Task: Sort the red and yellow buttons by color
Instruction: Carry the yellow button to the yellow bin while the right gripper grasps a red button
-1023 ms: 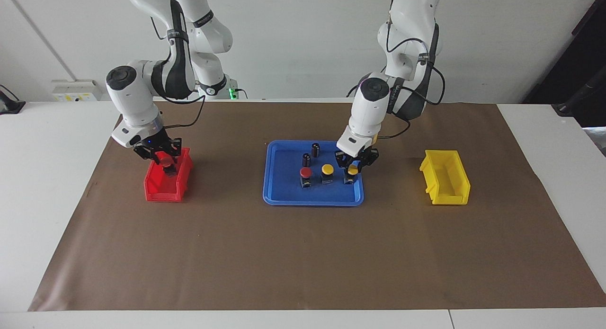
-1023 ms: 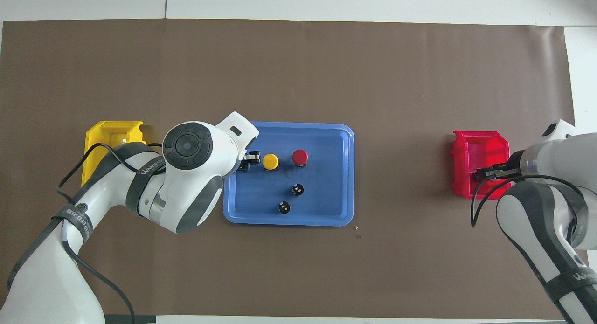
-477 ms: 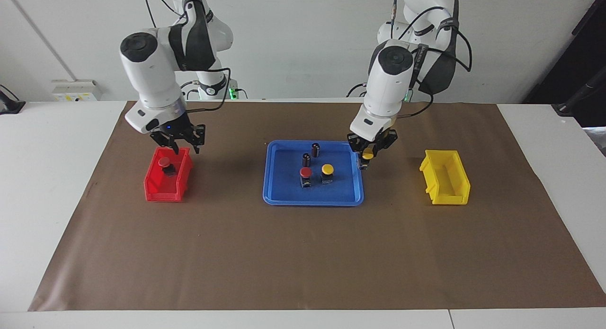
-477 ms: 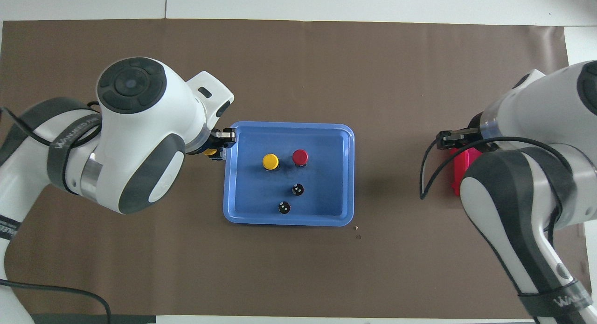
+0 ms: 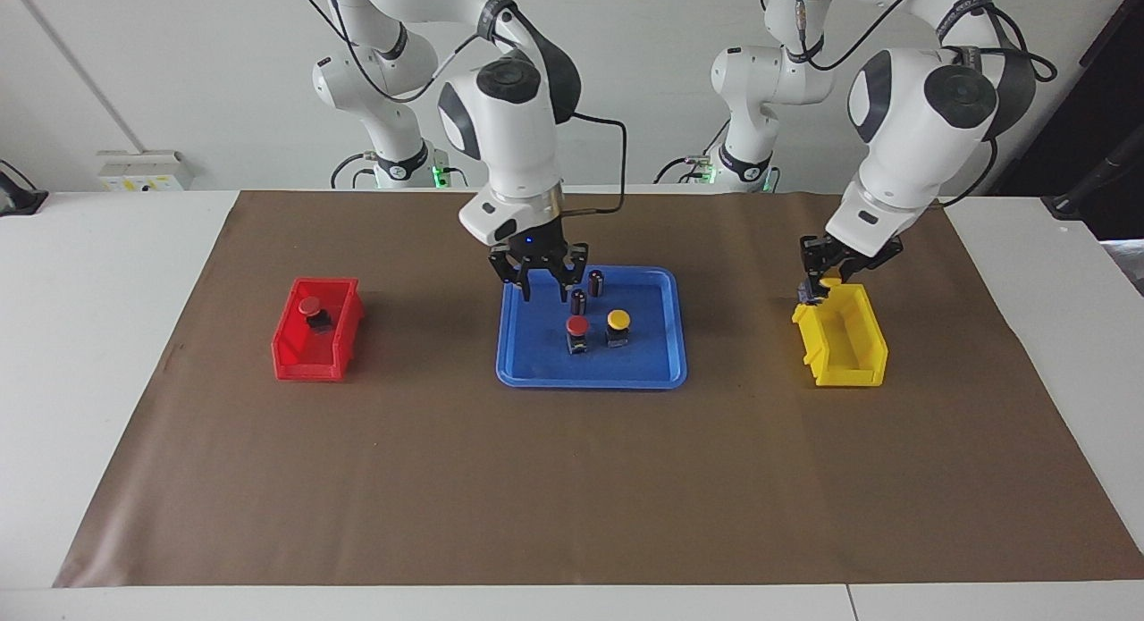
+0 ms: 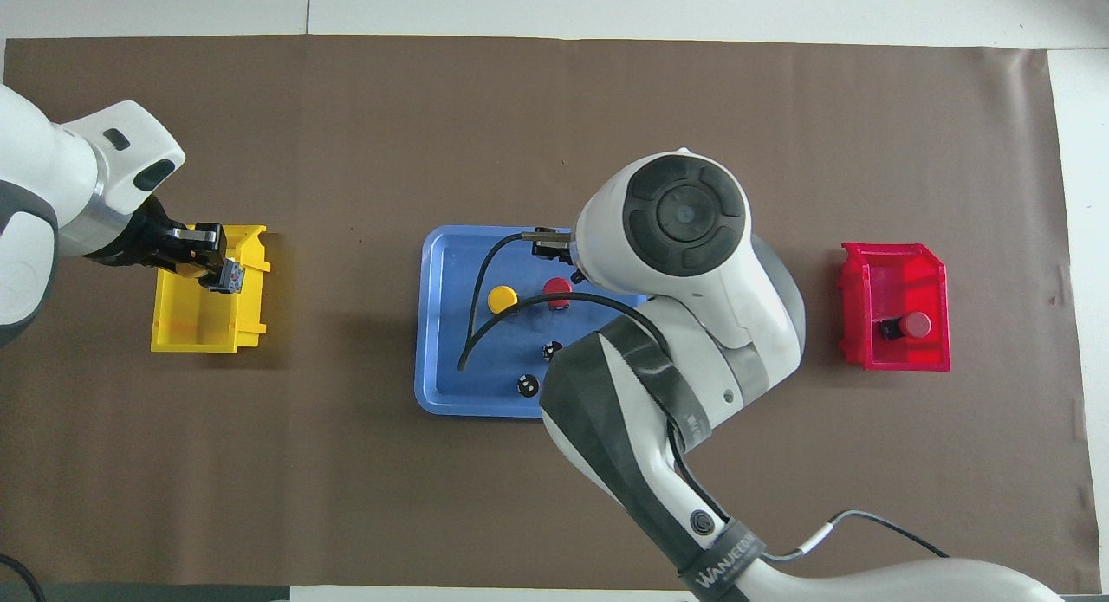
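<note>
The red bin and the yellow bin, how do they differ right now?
The red bin stands toward the right arm's end of the table, the yellow bin toward the left arm's end. The red bin holds a red button; the yellow bin shows none inside. The left hand, carrying a yellow button, is over the yellow bin; no hand is over the red. Both are open-topped.

White table carries a big brown paper mat; on it sit a red plastic bin, a blue plastic tray mid-table, and a yellow plastic bin.
</note>
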Tool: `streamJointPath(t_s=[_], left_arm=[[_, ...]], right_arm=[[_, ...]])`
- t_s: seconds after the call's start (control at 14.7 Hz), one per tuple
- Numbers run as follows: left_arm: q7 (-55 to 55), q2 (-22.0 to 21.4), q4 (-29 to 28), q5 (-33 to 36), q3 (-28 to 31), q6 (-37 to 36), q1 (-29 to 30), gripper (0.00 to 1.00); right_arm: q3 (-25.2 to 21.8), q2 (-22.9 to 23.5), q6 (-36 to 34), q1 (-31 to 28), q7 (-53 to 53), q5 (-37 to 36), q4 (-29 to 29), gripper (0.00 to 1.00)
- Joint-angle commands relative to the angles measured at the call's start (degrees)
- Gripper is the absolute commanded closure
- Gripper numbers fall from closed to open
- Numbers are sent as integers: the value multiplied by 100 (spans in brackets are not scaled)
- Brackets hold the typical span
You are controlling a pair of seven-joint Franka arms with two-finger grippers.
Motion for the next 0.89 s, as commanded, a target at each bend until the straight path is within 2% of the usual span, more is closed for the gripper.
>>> streamJointPath(t_s=[0.0, 0.2, 0.34, 0.61, 0.82], left_arm=[[302, -639, -1301, 213, -85, 1088, 398, 98], [522, -649, -1743, 213, -76, 1672, 663, 98], [505, -623, -1901, 213, -76, 1822, 663, 98], [487, -553, -2525, 213, -76, 2629, 672, 98], [575, -377, -2553, 213, -85, 2772, 848, 98]], right_arm=[[-43, 226, 287, 89, 29, -2, -125, 42], [-43, 243, 428, 249, 38, -414, -416, 42], [-43, 234, 490, 249, 29, -424, -470, 34], [-35, 191, 823, 249, 29, -424, -785, 31], [-35, 190, 982, 275, 29, -424, -918, 31]])
